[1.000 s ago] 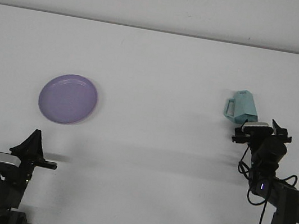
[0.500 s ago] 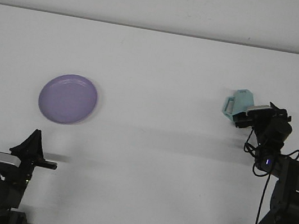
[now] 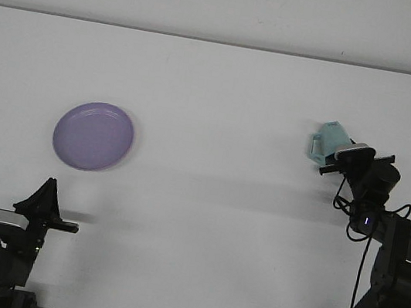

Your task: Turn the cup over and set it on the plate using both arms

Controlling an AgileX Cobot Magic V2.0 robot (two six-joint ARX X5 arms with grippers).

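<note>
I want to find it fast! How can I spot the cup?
Look at the big white table, then go to its right side, where the right arm's gripper reaches in. The cup sits at its tip: small, pale teal, with a handle on its left, unlike the flat purple plate far left.

- The picture is bright, and the light is spread evenly over the white table (image 3: 224, 87).
- Shadows are soft and pale. A faint one lies just right of the purple plate (image 3: 93, 135).
- A blurry grey band of shadow runs across the table near the arms.
- No shiny glare spots show.
- The small teal cup (image 3: 328, 138) looks a bit fuzzy.
- The dark arms show little detail.
</note>
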